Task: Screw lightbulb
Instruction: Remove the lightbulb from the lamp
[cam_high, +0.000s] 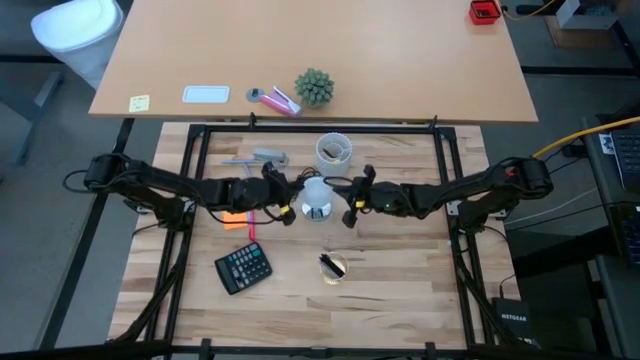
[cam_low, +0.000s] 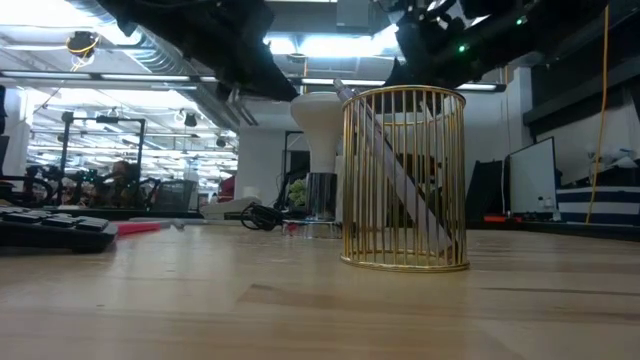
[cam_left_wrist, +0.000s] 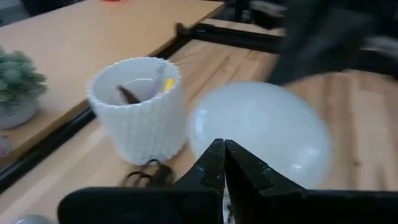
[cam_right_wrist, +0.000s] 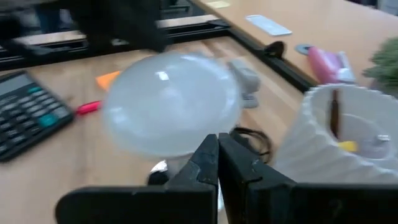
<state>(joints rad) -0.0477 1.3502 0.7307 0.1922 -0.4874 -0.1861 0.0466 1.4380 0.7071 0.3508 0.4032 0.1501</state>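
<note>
Flanking the lightbulb (cam_high: 316, 192) — left claw (cam_high: 291, 211) and right claw (cam_high: 347, 212) both pressed together, pinching nothing; spread first, then twist squarely.

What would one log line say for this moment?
lightbulb: upright at table centre | left gripper: shut, beside it | right gripper: shut, opposite side

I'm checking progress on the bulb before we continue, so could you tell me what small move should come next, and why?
Probably open the left gripper slightly to take hold of the lightbulb. Both grippers sit shut beside it, left and right gripper, and neither holds it. It stands upright on the silver socket, so turning needs a grip first.
</note>
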